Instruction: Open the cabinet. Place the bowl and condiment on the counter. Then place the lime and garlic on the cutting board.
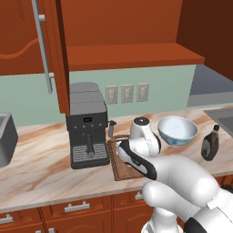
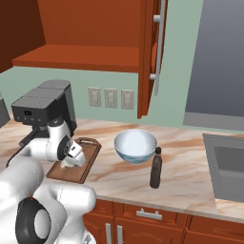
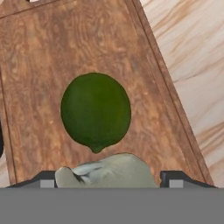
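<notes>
- While the cabinet (image 1: 54, 54) hangs open above the counter (image 1: 41, 168), the white arm folds forward and down over the cutting board (image 2: 88, 159).
- Bowl (image 2: 135, 145) sits on the counter right of the board, with the condiment bottle (image 2: 156, 167) just beside it.
- Gripper (image 3: 107, 177) points down at the board, fingers spread either side of the garlic (image 3: 109, 171).
- Lime (image 3: 96, 111) lies mid-board, just beyond the garlic.
</notes>
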Motion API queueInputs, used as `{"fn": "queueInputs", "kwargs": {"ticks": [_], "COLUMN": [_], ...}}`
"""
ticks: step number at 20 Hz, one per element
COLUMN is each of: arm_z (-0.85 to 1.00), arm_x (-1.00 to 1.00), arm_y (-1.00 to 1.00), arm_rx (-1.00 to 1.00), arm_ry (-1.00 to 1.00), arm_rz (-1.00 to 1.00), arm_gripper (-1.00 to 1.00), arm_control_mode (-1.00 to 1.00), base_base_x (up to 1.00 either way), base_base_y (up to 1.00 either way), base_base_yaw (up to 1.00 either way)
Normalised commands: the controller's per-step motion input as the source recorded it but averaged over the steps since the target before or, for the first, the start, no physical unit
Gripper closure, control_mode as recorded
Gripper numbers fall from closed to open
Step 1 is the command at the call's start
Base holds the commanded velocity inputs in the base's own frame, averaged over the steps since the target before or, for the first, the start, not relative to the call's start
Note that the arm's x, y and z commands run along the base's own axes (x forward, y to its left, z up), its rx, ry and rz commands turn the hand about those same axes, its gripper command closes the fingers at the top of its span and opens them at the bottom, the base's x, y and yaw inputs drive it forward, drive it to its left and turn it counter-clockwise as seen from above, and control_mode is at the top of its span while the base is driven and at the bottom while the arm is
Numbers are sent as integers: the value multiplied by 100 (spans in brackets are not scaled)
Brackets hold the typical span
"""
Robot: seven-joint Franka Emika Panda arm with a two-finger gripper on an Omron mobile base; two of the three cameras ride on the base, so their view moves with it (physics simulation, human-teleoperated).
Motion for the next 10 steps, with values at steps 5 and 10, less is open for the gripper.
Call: {"fn": "queueInputs", "kwargs": {"ticks": [5,10], "arm_z": [-25,-9], "arm_x": [9,9], "arm_y": [0,0], "arm_rx": [0,0], "arm_ry": [1,0], "arm_rz": [0,0], "arm_gripper": [100,100], "arm_control_mode": [-100,-100], "base_base_x": [0,0], "base_base_y": [0,0], "base_base_yaw": [0,0]}}
